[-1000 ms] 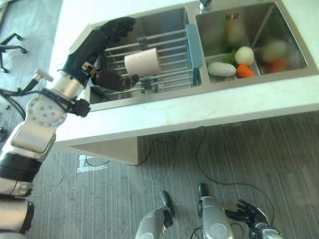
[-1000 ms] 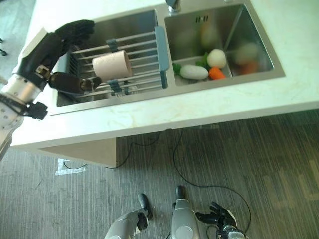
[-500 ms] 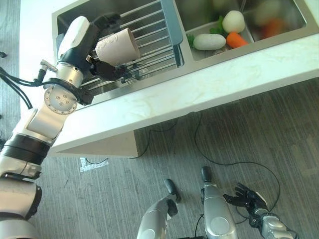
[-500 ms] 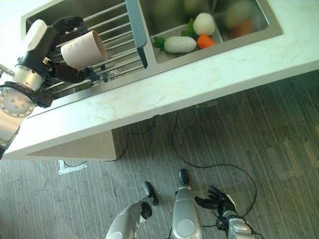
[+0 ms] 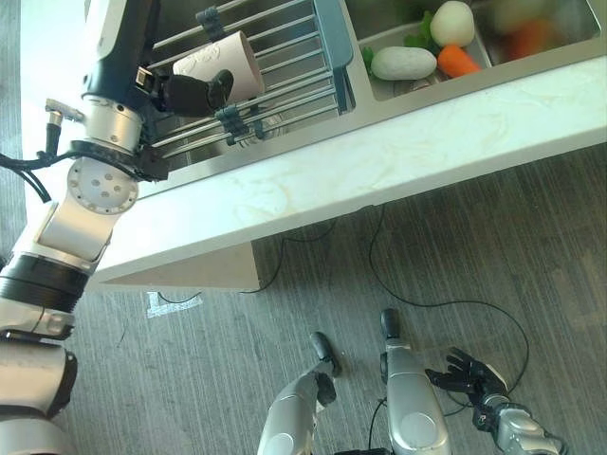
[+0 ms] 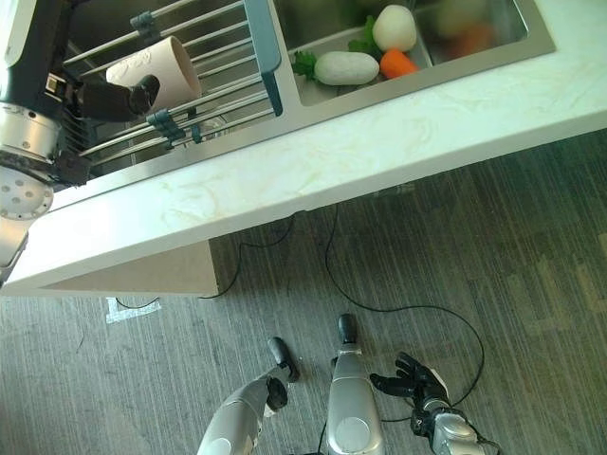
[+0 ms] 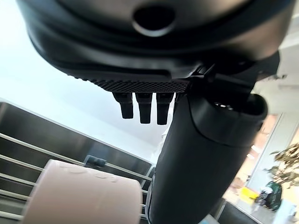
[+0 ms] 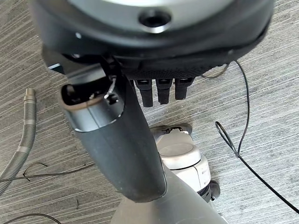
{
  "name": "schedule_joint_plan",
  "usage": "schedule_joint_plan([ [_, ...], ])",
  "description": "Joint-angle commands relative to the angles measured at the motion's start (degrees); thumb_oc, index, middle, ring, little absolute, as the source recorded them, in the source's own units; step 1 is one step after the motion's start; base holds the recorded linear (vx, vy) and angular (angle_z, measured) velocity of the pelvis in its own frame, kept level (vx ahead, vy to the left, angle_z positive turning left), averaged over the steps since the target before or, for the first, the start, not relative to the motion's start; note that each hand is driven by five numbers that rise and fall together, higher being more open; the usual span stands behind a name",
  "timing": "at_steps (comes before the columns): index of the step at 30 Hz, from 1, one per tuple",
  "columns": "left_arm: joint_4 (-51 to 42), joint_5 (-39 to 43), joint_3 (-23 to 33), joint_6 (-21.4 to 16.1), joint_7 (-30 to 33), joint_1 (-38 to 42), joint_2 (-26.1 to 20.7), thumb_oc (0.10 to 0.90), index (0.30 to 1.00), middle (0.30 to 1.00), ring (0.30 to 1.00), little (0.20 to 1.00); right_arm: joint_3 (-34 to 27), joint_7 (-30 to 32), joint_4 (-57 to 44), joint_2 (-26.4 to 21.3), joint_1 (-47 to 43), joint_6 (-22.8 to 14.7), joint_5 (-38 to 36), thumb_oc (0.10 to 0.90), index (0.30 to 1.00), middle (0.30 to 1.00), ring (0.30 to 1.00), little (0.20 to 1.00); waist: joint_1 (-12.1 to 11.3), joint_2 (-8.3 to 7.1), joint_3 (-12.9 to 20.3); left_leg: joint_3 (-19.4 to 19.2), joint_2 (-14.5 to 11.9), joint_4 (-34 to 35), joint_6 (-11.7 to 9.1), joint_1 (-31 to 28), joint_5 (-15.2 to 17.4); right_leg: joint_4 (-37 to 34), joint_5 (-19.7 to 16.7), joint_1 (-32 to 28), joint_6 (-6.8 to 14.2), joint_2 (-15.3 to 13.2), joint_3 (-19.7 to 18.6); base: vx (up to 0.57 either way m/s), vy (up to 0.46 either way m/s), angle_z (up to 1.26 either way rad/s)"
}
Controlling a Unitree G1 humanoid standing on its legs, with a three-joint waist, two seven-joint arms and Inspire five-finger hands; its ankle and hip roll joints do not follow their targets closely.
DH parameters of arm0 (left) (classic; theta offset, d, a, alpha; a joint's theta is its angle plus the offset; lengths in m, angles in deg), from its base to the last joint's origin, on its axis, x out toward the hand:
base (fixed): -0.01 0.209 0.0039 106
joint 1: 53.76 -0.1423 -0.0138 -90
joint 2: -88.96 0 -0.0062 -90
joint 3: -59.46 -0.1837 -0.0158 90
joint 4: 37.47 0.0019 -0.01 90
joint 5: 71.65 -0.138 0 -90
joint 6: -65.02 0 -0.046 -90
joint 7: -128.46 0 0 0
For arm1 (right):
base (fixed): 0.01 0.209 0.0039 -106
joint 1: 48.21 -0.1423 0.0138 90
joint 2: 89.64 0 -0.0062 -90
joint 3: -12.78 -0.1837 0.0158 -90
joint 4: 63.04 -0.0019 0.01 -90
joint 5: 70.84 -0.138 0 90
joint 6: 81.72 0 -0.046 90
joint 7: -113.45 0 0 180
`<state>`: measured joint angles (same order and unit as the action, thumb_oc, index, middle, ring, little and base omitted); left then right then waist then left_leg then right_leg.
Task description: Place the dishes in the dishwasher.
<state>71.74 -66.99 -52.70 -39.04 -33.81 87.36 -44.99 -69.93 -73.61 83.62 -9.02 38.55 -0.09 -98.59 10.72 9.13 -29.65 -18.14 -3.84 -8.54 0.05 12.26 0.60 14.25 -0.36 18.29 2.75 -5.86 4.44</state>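
Pale pink cup lying on steel-bar sink rack, my left hand thumb against it, fingers straight, my right hand relaxed below.

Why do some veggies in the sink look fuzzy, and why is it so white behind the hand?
In the left eye view, the orange blob deep in the sink is a smeared reflection; the carrot is sharp. In the left wrist view, bright light whitens the background beyond the left hand.
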Motion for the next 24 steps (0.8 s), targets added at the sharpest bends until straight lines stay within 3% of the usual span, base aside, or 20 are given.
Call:
schedule_joint_plan([
  [1,1.6,-5.1,3.9,1.5,5.0,8.3,-7.9,0.800,0.900,0.900,0.900,0.900,-0.3,-0.6,-2.4,-2.2,2.4,-1.1,-2.2,0.800,0.900,0.900,0.900,0.900,0.5,0.29,1.7,2.5,1.6,-8.7,-0.8,3.2,10.2,2.9,10.0,-0.7,2.0,0.1,3.8,0.03,0.014,0.00],
  [11,5.6,-13.1,-3.4,3.8,8.5,14.7,-11.2,0.800,0.900,0.900,0.900,0.900,-0.4,-1.1,-2.7,-3.7,2.5,-0.9,-2.9,0.800,0.900,0.900,0.900,0.900,1.2,0.65,0.0,2.7,1.7,-8.7,-0.7,4.0,9.5,2.9,9.2,0.3,2.0,0.2,2.9,0.04,0.020,-0.02],
  [18,6.9,-13.2,-6.5,4.2,9.7,18.2,-11.9,0.800,0.900,0.900,0.900,0.900,0.3,-1.4,-4.8,-4.5,2.6,-0.6,-3.6,0.800,0.900,0.900,0.900,0.900,1.1,0.47,-0.1,3.0,1.7,-8.7,-0.6,6.1,8.8,2.9,8.5,2.4,2.0,0.2,2.6,0.04,0.020,0.00],
  [24,7.0,-10.4,-6.8,3.9,5.0,18.7,-10.9,0.800,0.900,0.900,0.900,0.900,0.6,-1.1,-6.4,-4.6,2.7,-1.0,-3.8,0.800,0.900,0.900,0.900,0.900,0.8,0.49,-0.1,3.2,1.6,-8.7,-0.6,8.0,8.2,2.9,8.1,4.2,2.0,0.1,2.6,0.02,0.010,0.00],
])
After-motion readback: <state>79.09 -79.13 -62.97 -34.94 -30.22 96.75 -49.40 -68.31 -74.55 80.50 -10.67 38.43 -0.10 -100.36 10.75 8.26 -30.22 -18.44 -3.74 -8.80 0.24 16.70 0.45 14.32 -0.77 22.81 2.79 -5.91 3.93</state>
